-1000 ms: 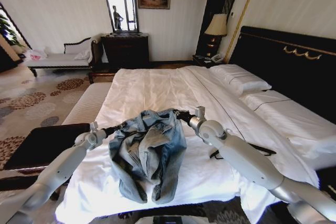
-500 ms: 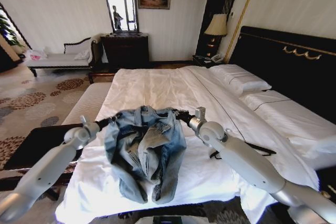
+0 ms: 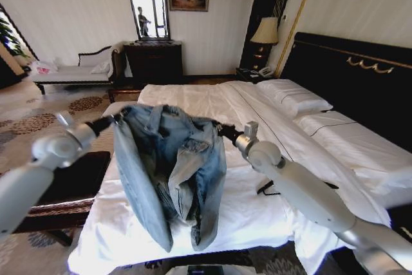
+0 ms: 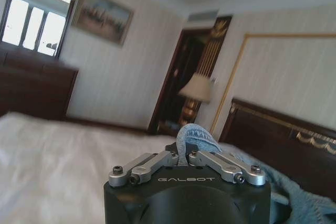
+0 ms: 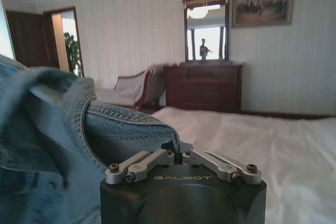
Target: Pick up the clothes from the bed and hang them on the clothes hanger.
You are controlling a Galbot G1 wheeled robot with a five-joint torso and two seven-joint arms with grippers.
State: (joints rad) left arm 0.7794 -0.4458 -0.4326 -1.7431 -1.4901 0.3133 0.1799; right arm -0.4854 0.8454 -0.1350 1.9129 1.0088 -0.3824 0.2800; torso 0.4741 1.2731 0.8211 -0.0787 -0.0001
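Observation:
The clothes, a light-blue denim jacket (image 3: 170, 172), hang over the near part of the bed (image 3: 187, 104), stretched between both grippers, with the hem down at the white sheet. My left gripper (image 3: 116, 119) is shut on the jacket's upper left edge; the left wrist view shows a denim fold (image 4: 193, 135) pinched in that gripper (image 4: 186, 157). At the upper right edge my right gripper (image 3: 222, 132) is shut on the jacket (image 5: 126, 129), the cloth caught in that gripper (image 5: 176, 151). The black clothes hanger (image 3: 265, 189) lies on the sheet, mostly hidden behind my right arm.
A tall black headboard (image 3: 360, 75) and pillows (image 3: 293, 98) are at the right. A dark low table (image 3: 71, 175) stands left of the bed. A dresser (image 3: 153, 61) with a mirror, a lamp (image 3: 265, 30) and a chaise (image 3: 71, 72) line the far wall.
My left arm has swung up and out to the left, lifting its side of the jacket and spreading it wider. The right gripper has risen less.

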